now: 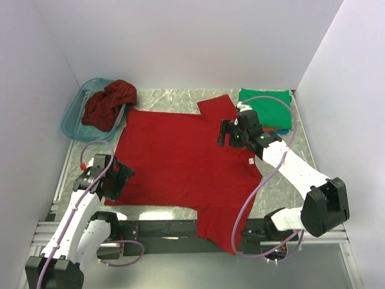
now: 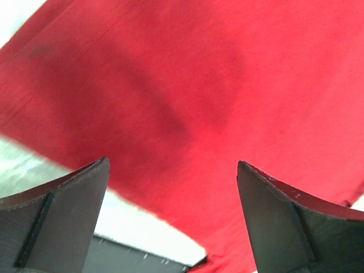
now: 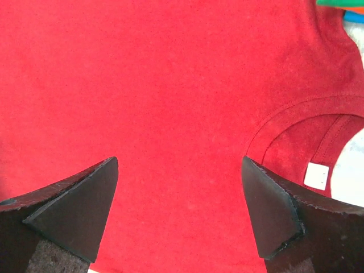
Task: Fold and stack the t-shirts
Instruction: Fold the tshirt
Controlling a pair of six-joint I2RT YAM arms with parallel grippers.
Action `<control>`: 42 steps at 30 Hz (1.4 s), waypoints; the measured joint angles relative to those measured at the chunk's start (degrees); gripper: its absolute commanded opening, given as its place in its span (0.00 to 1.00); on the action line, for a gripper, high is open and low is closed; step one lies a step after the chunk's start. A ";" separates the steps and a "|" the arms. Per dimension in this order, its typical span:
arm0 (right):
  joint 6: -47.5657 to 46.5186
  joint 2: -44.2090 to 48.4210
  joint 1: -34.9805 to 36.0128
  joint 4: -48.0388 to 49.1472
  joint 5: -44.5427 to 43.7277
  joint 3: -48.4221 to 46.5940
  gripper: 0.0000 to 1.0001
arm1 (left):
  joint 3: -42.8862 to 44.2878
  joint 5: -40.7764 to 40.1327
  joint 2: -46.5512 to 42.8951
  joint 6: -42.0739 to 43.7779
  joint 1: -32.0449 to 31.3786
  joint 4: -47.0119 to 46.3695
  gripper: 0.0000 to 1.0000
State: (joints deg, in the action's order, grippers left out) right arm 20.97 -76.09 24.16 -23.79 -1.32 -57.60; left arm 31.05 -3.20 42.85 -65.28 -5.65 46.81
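Observation:
A bright red t-shirt lies spread flat on the table, hem to the left, collar with a white label to the right. My left gripper is open and empty, low over the shirt's near-left hem corner. My right gripper is open and empty well above the red cloth, left of the collar. A maroon shirt lies crumpled in the teal basket. A folded green shirt tops a stack at the back right, with orange-red and blue edges showing beneath.
The basket stands at the back left against the wall. The red shirt's near sleeve hangs over the table's front edge onto the black rail. Bare marbled table shows at the hem. White walls close in left, back and right.

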 measured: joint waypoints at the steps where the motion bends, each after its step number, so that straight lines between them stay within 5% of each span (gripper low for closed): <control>1: 0.00 0.00 0.00 0.24 0.00 0.00 0.95 | -0.46 0.35 -0.26 -0.66 -0.02 1.70 0.99; 10: -0.07 -1.64 -0.04 0.68 1.40 0.00 0.95 | -1.55 2.36 -6.43 -6.12 -1.84 9.46 0.99; 30: -1.14 -4.52 -2.38 0.72 4.09 -0.02 0.95 | -4.98 -5.25 8.81 -11.30 -2.86 5.99 0.97; 42: -1.36 -4.50 -5.73 0.70 4.55 -0.04 0.95 | -4.79 -11.56 10.29 -14.69 -3.02 3.93 0.86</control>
State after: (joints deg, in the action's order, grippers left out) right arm 19.62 -80.60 18.44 -23.09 3.22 -57.65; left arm 26.26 -14.76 53.15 -79.96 -8.67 50.74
